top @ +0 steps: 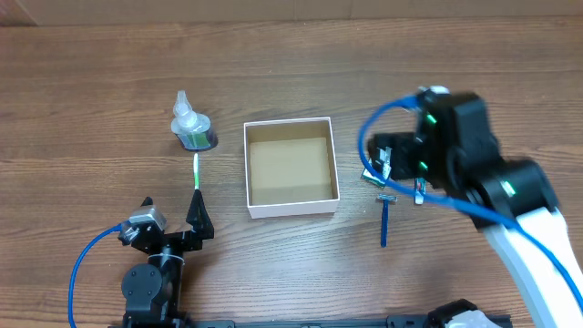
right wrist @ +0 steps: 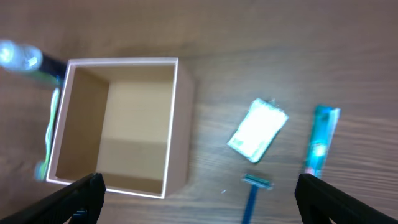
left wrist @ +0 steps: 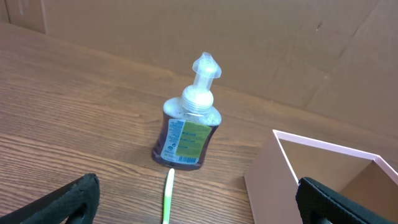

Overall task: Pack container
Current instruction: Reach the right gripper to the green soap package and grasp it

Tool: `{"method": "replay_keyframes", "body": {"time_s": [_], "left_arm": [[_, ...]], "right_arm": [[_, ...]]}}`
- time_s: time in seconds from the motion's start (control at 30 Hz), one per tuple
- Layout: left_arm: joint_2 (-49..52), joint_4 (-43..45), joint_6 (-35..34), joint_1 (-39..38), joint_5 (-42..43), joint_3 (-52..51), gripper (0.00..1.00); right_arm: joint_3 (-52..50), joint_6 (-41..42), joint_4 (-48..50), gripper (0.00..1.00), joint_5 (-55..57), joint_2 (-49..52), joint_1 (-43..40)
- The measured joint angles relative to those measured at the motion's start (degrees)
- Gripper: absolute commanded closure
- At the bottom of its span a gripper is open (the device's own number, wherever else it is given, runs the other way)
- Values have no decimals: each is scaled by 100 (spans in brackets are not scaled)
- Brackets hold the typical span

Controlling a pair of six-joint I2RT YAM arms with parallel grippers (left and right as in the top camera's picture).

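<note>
The container [top: 291, 207] is a square shallow box with white walls and a brown floor, empty, at the table's middle; it also shows in the left wrist view [left wrist: 267, 180] and the right wrist view [right wrist: 180, 143]. My left gripper [top: 198, 217] [left wrist: 198, 190] is open and empty, low over the table in front of a green toothbrush [top: 196, 171] [left wrist: 167, 199]. My right gripper [top: 383, 159] [right wrist: 199, 193] is open and empty, above the table just right of the container, over a blue razor [top: 385, 219] [right wrist: 254, 193], a small white packet [right wrist: 258, 129] and a teal tube [right wrist: 320, 140].
A clear pump bottle with dark purple liquid [top: 189, 128] [left wrist: 186, 134] stands left of the container, just beyond the toothbrush. A cardboard wall runs along the table's far edge in the left wrist view [left wrist: 261, 43].
</note>
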Motion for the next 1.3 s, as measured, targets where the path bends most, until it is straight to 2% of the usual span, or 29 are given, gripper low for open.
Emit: {"method": "replay_keyframes", "body": {"time_s": [0.13, 0.23, 0.4, 0.6, 0.77, 0.93, 1.2, 1.3], "left_arm": [[0, 2, 0, 0, 0, 0, 0], [0, 2, 0, 0, 2, 0, 0], [0, 2, 0, 0, 0, 0, 0], [0, 2, 0, 0, 0, 0, 0], [0, 2, 0, 0, 0, 0, 0], [0, 2, 0, 0, 0, 0, 0], [0, 2, 0, 0, 0, 0, 0], [0, 2, 0, 0, 0, 0, 0]], "right_arm": [[7, -20, -144, 1, -354, 1067, 0], [7, 232, -42, 5, -247, 1609, 0], [7, 2026, -13, 13, 616, 2037, 0], [7, 2957, 131, 13, 990, 2118, -2], [7, 3126, 162, 12, 1029, 2612, -92], [-11, 2817, 162, 9, 837, 3193, -492], [-20, 2573, 284, 9, 713, 3386, -522], [-197, 2546, 629, 11, 688, 3521, -522]]}}
